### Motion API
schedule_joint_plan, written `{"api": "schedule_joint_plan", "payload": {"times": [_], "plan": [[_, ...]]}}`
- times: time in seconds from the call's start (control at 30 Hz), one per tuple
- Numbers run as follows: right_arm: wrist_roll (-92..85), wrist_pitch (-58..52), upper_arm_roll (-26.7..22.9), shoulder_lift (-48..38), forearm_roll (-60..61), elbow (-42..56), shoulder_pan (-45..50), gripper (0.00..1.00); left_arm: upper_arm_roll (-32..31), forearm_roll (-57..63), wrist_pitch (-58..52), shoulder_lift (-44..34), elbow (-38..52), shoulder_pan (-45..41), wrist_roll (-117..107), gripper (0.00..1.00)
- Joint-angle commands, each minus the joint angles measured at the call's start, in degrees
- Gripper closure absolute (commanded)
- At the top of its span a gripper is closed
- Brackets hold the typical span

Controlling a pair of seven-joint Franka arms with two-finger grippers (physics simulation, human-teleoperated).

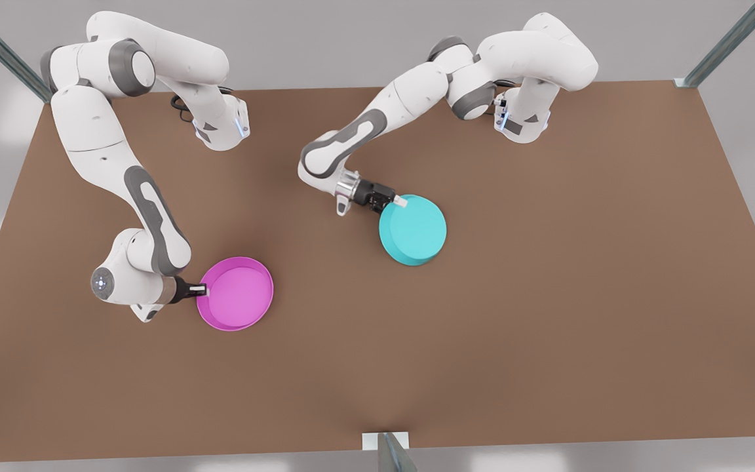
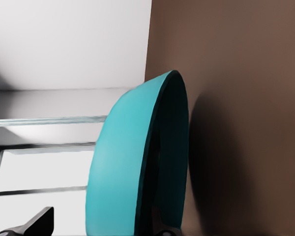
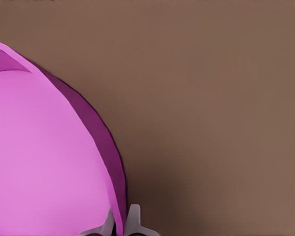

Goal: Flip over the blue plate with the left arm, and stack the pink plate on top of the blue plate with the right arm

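Turquoise rim is between the open fingers of my left gripper [image 1: 396, 202]: I have them spread around the blue plate [image 1: 415, 229] at the edge that faces the arm's wrist. In the front view the plate is showing its flat underside upward, slightly tilted, and the left wrist view shows it standing on edge beside the brown table [image 1: 548, 295], its hollow side turned toward the table top and a dark shadow lying on the wood next to it. I cannot tell whether its far edge is touching the wood.

My right gripper [image 1: 202, 290] is closed on the rim of the pink plate [image 1: 236, 293], on the side away from the blue plate; in the right wrist view the two pale fingertips [image 3: 133, 219] are squeezing the thin magenta wall between them. This plate is sitting hollow side up, its lighter inside showing, close to the table top.

Taking the blue plate as my landmark, the pink plate is lying well apart from it, toward the front view's left and nearer the table's near edge.
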Motion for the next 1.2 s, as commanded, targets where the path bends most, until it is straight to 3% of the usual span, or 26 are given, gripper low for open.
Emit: {"api": "schedule_joint_plan", "payload": {"times": [0.0,0.2,0.53,0.7,0.77,0.8,0.83,0.87,0.9,1.03,1.1,1.17], "plan": [[0.6,0.0,0.0,0.0,-0.8,0.1,0.0,0.79,0.0,-6.0,0.3,0.0,0.3,0.0,-0.5,0.00],[0.5,-3.8,0.0,0.0,-0.7,2.8,0.0,0.79,0.1,-18.1,9.7,-0.2,3.9,0.4,-13.5,0.00],[0.5,-7.9,1.2,-0.1,-0.5,5.0,-0.6,0.79,-0.3,-23.5,11.2,-1.0,10.0,1.6,-16.4,0.00],[0.6,-8.3,1.2,-0.1,-0.6,5.3,-0.5,0.79,-4.4,-30.1,13.4,-3.0,16.7,1.6,-24.4,0.00],[0.6,-9.1,2.6,-0.2,0.8,5.3,-0.9,0.79,-4.4,-43.6,18.4,-14.8,18.2,11.3,-30.2,0.00],[0.1,-10.9,3.1,-0.3,3.7,5.3,-1.1,0.79,-4.4,-51.8,19.9,-20.7,18.2,24.1,-32.0,0.00],[-0.4,-10.9,3.6,-0.4,4.2,5.3,-1.1,0.79,-4.5,-55.3,22.0,-23.3,18.2,36.5,-29.5,0.00],[-0.5,-12.5,4.4,-0.4,4.9,5.3,-1.6,0.79,-4.5,-55.3,23.0,-23.7,18.2,42.2,-25.0,0.00],[-1.1,-13.8,5.5,-0.6,6.5,5.3,-1.9,0.79,-4.3,-55.1,23.4,-24.0,18.1,51.7,-4.0,0.00],[-0.4,-13.5,8.3,-0.6,6.7,5.4,0.3,0.79,-3.2,-49.9,22.7,-24.0,17.8,58.9,29.8,0.00],[0.0,-13.1,8.9,-0.5,7.8,7.0,2.0,0.79,-1.1,-49.6,21.2,-30.2,15.4,59.0,33.2,0.00],[0.5,-13.0,8.9,-0.5,10.1,7.7,5.4,0.79,0.1,-52.8,25.0,-45.6,-4.9,61.8,36.1,0.00]]}}
